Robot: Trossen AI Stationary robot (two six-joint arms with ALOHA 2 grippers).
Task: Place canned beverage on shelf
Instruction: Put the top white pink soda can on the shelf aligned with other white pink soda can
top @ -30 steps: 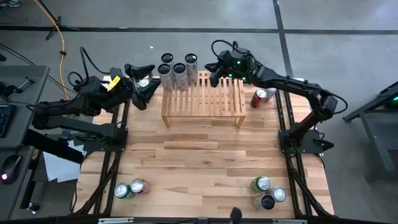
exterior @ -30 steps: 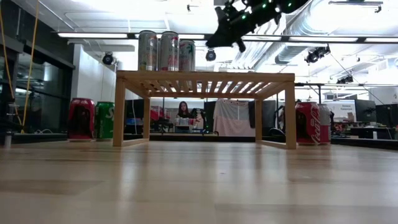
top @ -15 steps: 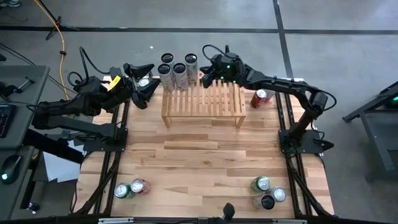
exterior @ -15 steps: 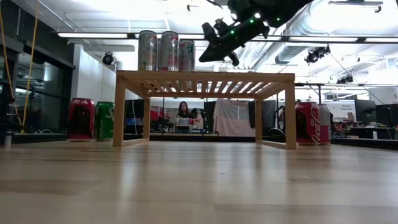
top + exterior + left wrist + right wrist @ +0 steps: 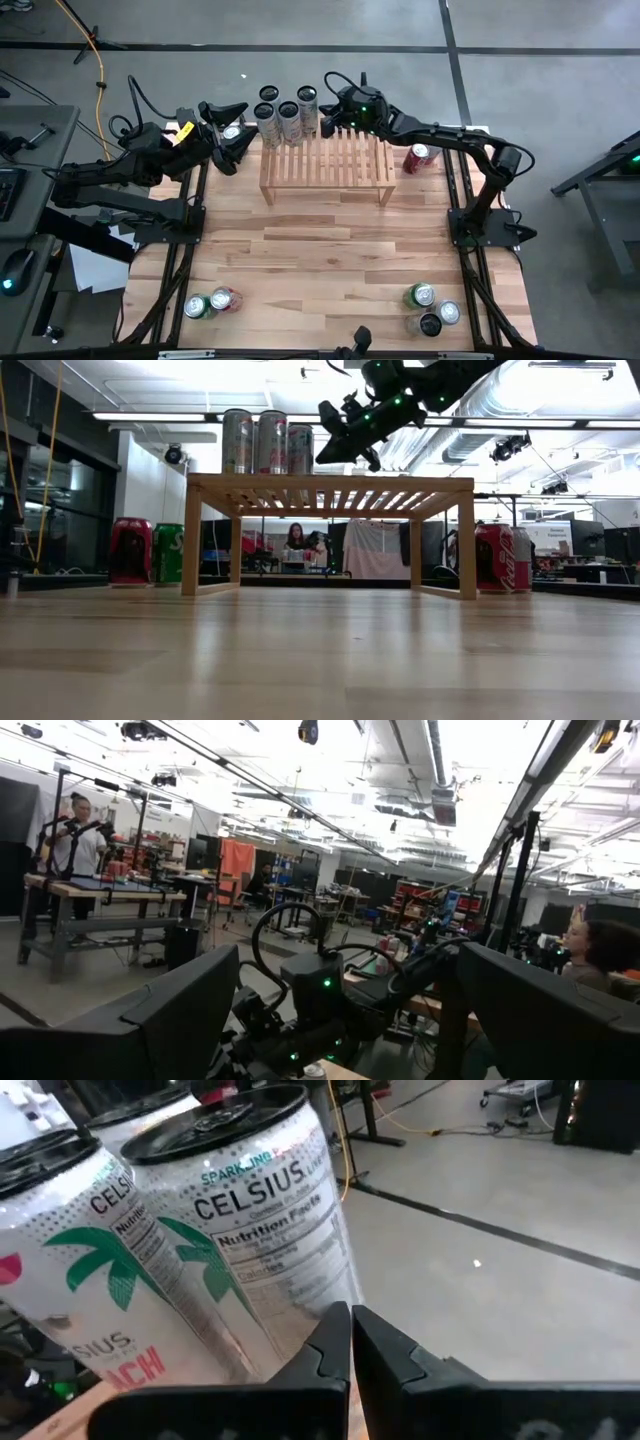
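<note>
The light-wood shelf (image 5: 326, 165) stands at the table's far middle; it also shows in the low view (image 5: 330, 485). Several tall white Celsius cans (image 5: 287, 108) stand upright at its far left end. My right gripper (image 5: 322, 124) is shut just right of the rightmost can (image 5: 255, 1230), above the slats (image 5: 322, 457). My left gripper (image 5: 237, 143) is open beyond the shelf's left end, over a silver-topped can (image 5: 232, 131) that stands on the table. My right gripper's shut fingertips (image 5: 335, 1330) are close beside the side wall of the rightmost tall can (image 5: 300, 1295), low on it. They come from the table's right, slanting down. I cannot tell whether they touch the can, which stands upright on the shelf.
A red can (image 5: 420, 156) stands on the table right of the shelf. Red and green cans (image 5: 148, 550) show left of the shelf. Two cans (image 5: 210, 302) stand near the front left and three (image 5: 430, 308) near the front right. People are in the room beyond.
My right gripper has gone toward the table's left edge along the shelf's far side and come down a little, ending beside the rightmost tall can. The cans have kept their places.
</note>
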